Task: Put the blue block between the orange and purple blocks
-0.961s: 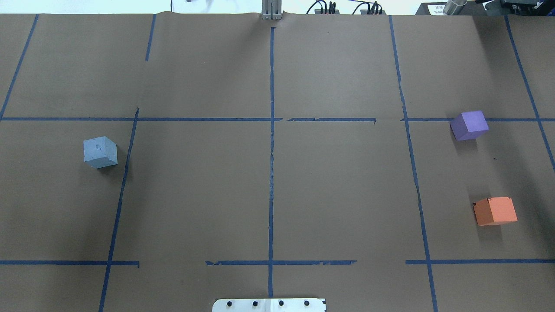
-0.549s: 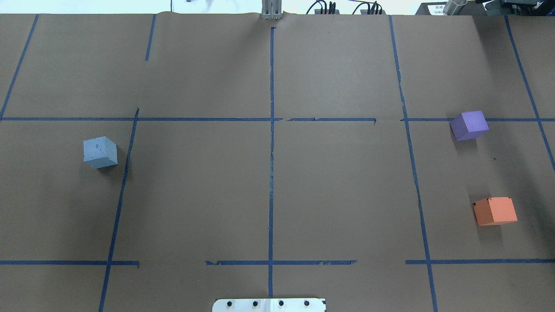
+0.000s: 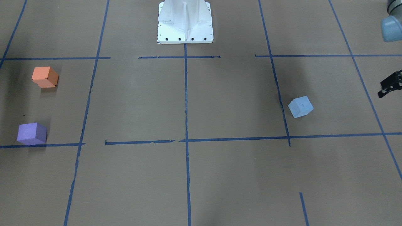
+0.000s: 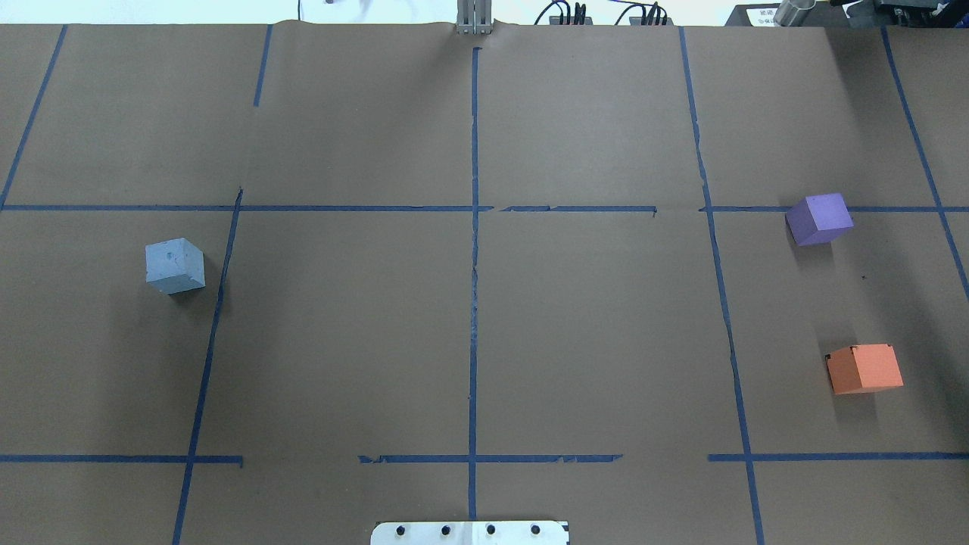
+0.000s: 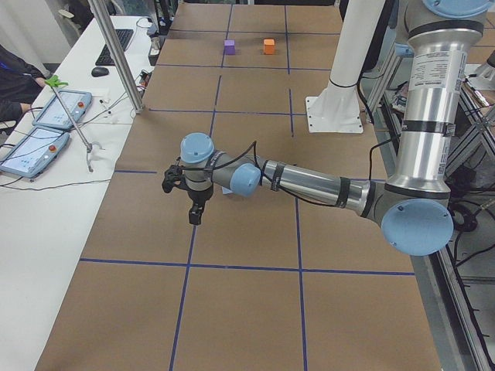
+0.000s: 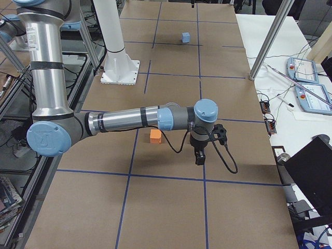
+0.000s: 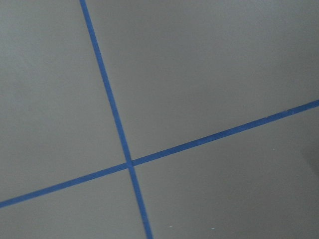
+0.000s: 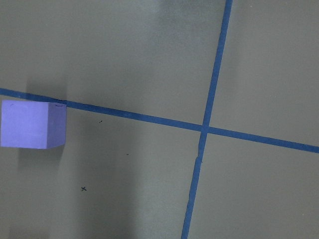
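The light blue block (image 4: pixel 175 266) sits on the table's left part, on the right in the front view (image 3: pixel 300 106). The purple block (image 4: pixel 819 219) and the orange block (image 4: pixel 864 369) sit at the far right, apart, with bare paper between them. My left gripper (image 5: pixel 193 215) hangs over the table's left end, beyond the blue block; only a black part of it shows at the front view's right edge (image 3: pixel 390 84). My right gripper (image 6: pixel 199 156) hangs beyond the orange block (image 6: pixel 155 136) at the right end. I cannot tell whether either is open. The right wrist view shows the purple block (image 8: pixel 32 124).
Brown paper with blue tape lines (image 4: pixel 474 250) covers the table. The robot's white base (image 3: pixel 185 23) stands at the near middle edge. A side table with tablets (image 5: pixel 62 108) and metal posts (image 5: pixel 116 54) stand along the far edge.
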Tool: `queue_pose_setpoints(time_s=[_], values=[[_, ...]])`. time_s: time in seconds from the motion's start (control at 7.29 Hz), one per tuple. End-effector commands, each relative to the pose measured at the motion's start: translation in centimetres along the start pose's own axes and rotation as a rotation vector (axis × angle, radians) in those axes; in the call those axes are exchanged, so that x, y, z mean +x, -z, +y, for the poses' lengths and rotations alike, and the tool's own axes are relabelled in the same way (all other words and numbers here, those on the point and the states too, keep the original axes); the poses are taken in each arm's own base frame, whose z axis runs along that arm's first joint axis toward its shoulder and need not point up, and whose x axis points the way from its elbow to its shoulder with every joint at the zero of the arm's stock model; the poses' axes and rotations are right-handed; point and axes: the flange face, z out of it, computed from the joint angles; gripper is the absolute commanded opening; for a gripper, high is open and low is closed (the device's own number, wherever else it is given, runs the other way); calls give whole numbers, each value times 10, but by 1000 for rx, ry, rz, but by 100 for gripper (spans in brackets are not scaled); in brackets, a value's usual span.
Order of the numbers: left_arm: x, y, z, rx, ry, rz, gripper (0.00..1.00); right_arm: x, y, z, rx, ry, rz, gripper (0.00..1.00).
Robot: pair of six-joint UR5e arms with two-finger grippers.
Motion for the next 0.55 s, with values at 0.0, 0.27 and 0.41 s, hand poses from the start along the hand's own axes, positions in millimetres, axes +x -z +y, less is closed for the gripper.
queue_pose_setpoints(time_s=[0.0, 0.27, 0.41], values=[[94, -50, 13, -8, 204, 76, 100, 0, 0, 1, -1, -1, -1, 100], [165, -85, 17, -10, 225, 50, 100, 0, 0, 1, -1, -1, -1, 100], [177, -93, 19, -21, 212, 47, 100, 0, 0, 1, -1, -1, -1, 100]])
